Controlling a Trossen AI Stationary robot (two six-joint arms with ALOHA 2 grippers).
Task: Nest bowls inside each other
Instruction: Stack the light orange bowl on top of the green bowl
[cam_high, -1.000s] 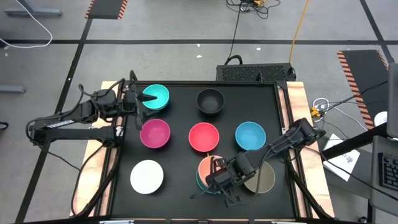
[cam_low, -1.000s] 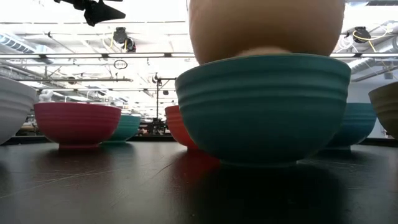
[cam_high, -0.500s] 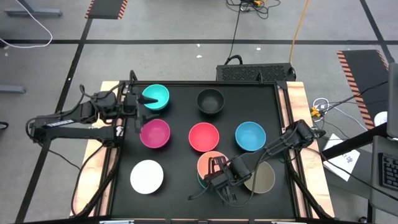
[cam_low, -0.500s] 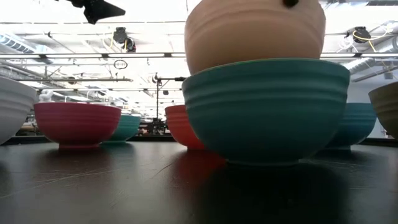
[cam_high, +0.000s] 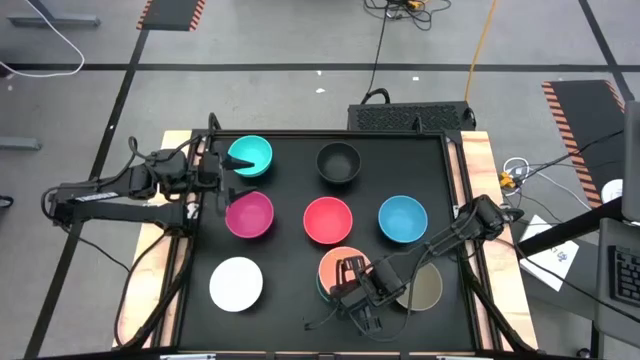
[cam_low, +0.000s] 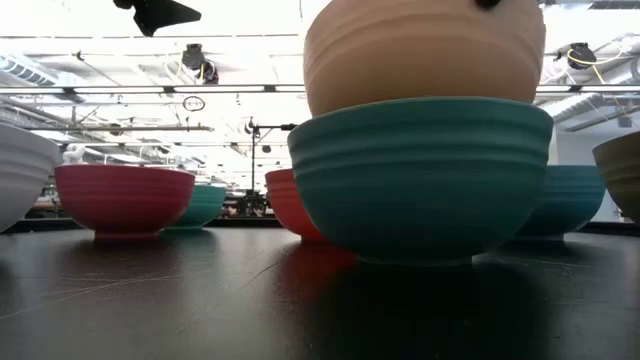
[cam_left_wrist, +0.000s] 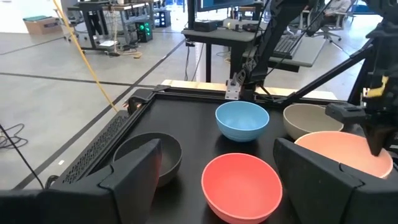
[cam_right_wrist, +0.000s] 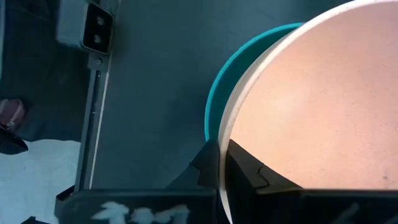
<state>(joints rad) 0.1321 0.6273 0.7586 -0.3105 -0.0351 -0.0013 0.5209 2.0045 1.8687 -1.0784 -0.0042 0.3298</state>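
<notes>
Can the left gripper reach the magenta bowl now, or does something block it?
Probably yes. The left gripper is open and holds nothing, above the table's left edge between the cyan bowl and the magenta bowl. Nothing lies between it and the magenta bowl.

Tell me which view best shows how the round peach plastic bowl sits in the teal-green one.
The low view: side-on, the round peach plastic bowl sits partly inside the teal-green bowl. The right wrist view shows the right gripper pinching its rim; the high view is partly blocked by that arm; the left wrist view catches its rim.
</notes>
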